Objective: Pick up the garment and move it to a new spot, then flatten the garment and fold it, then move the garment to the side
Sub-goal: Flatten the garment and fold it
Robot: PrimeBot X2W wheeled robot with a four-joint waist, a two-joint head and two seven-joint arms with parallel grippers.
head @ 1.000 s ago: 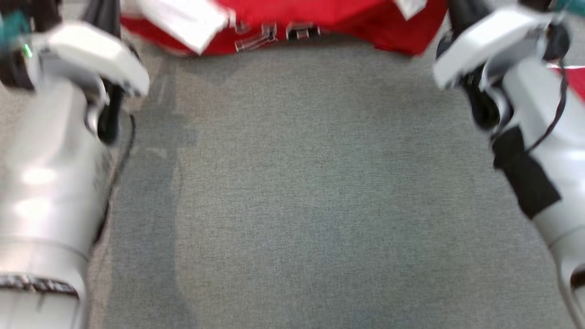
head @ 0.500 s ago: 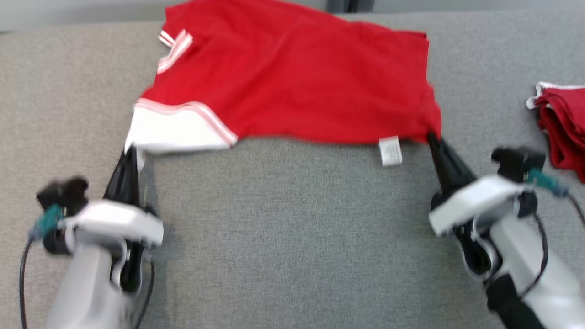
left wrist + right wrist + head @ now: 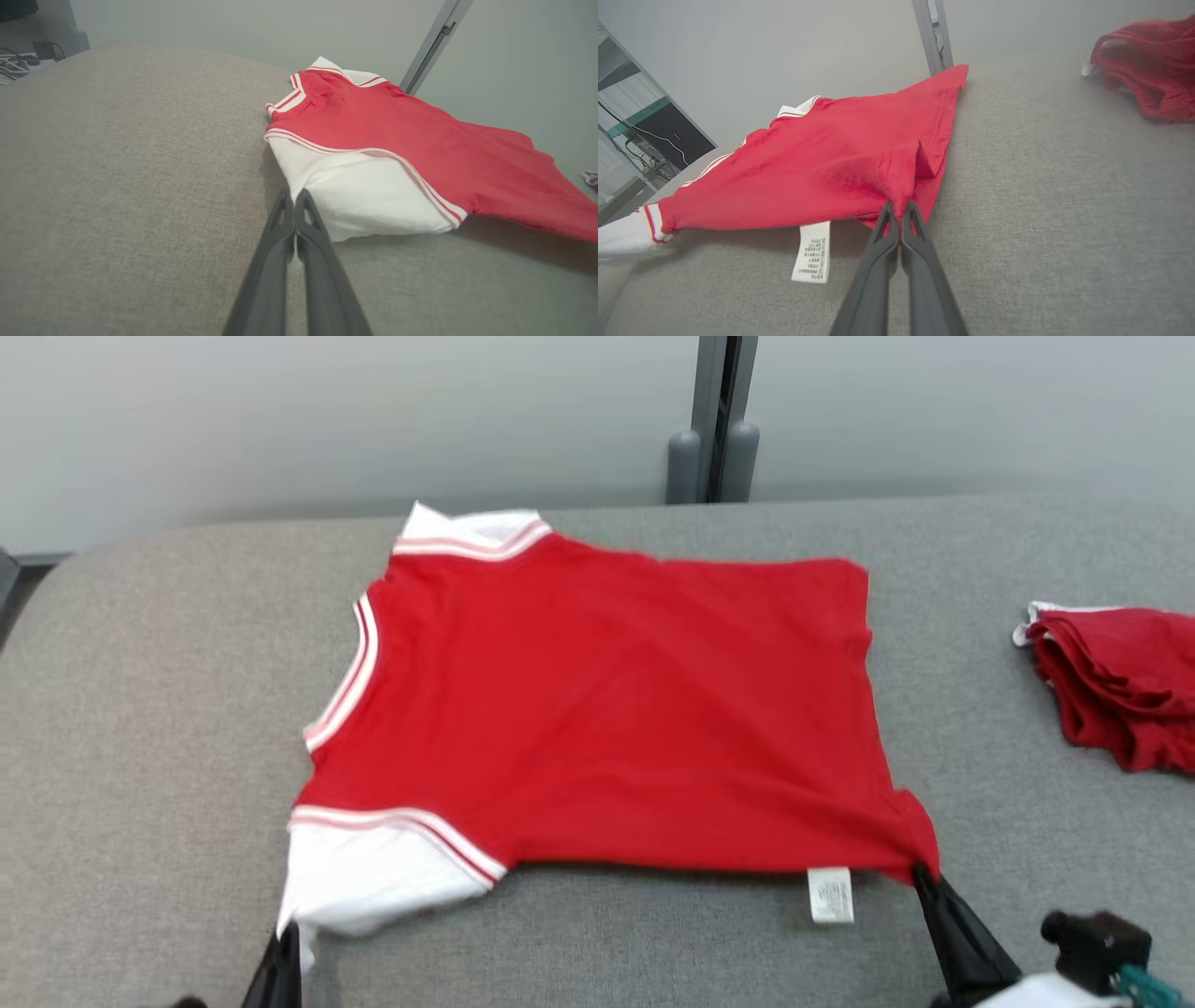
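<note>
Garment, red with white sleeves, lies spread out at centre frame on the grey tabletop, neckline toward frame left. Left gripper, lower left: jaws closed, pinching the corner of the near white sleeve. Right gripper, lower right: jaws closed on the near red hem corner, cloth drawn to a peak there. White care label lies just beside it. Crumpled red cloth pile sits well apart at the right edge.

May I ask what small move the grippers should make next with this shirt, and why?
Probably lower both corners onto the table and release: the red shirt lies spread, yet the right gripper holds its hem corner bunched up, the left gripper the white sleeve.
</note>
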